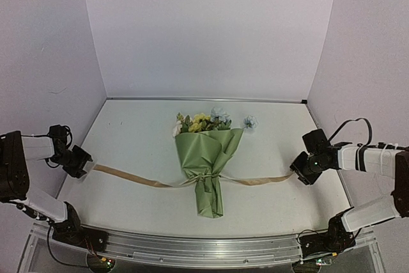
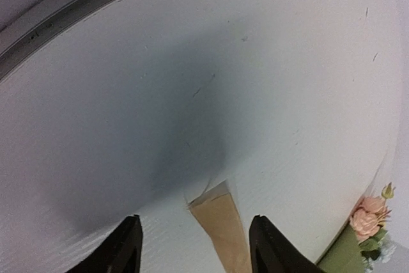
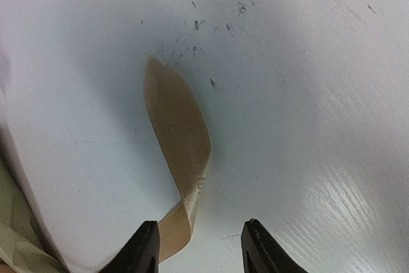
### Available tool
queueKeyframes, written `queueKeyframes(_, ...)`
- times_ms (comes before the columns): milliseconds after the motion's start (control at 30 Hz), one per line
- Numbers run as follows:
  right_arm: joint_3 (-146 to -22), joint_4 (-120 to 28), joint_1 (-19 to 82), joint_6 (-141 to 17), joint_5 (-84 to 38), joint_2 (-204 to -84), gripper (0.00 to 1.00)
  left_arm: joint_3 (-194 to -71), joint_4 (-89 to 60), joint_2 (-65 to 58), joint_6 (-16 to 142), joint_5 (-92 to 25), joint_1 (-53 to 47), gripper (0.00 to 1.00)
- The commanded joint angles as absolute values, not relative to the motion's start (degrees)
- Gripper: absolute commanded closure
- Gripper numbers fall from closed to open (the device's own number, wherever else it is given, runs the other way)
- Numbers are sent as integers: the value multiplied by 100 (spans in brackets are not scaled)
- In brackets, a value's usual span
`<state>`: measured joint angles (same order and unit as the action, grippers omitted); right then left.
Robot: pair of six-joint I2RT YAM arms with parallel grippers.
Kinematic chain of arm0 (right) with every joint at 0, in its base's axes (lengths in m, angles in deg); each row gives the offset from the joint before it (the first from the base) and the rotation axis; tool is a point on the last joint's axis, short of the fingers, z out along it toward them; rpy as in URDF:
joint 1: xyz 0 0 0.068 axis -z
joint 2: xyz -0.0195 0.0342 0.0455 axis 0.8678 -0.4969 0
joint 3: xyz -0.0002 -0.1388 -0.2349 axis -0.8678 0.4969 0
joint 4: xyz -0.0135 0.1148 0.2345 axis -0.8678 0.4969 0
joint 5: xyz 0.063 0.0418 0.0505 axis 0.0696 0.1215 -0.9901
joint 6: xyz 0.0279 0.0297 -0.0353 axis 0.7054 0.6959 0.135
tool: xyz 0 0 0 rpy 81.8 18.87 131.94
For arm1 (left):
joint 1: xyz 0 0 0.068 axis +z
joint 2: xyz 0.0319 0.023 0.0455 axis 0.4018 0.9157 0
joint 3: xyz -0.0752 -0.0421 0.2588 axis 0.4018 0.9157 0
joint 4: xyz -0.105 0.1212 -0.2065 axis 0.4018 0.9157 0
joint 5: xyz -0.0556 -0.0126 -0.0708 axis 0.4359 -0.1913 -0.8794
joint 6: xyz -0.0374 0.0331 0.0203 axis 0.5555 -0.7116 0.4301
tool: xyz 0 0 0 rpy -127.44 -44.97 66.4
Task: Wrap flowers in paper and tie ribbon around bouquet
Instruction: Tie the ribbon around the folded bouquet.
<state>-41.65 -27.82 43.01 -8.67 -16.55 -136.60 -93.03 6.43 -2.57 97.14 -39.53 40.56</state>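
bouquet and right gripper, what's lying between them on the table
One tail of the ribbon, running from the tie on the bouquet out to the right gripper; the table is otherwise bare there. Top external view shows it.

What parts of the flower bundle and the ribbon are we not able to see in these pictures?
- Stems of the flowers: top view, hidden inside the paper.
- How the ribbon is tied: top view, the tie is too small to tell.
- Most of the bouquet: left wrist view, cut off by the bottom right corner.
- Rest of the ribbon: both wrist views, it runs off the bottom edge.
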Motion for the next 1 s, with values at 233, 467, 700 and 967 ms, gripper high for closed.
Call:
queueKeyframes(233, -4301, -3043, 2975, 460, -1367, -13270, 35, -9238, 713, -1697, 11277, -4269, 2810, 32)
queueKeyframes(467, -4602, -3276, 1828, 1626, -785, -13480, 27, -8729, 143, -2197, 13684, -3245, 178, 32)
queueKeyframes(700, -4637, -3912, 1355, 2339, -785, -13881, 28, -8606, -1270, -1335, 15275, -2644, -1739, 31)
queueKeyframes(967, -4576, -4542, 1092, 2919, -827, -14344, 33, -8691, -3477, 374, 16592, -2402, -2811, 32)
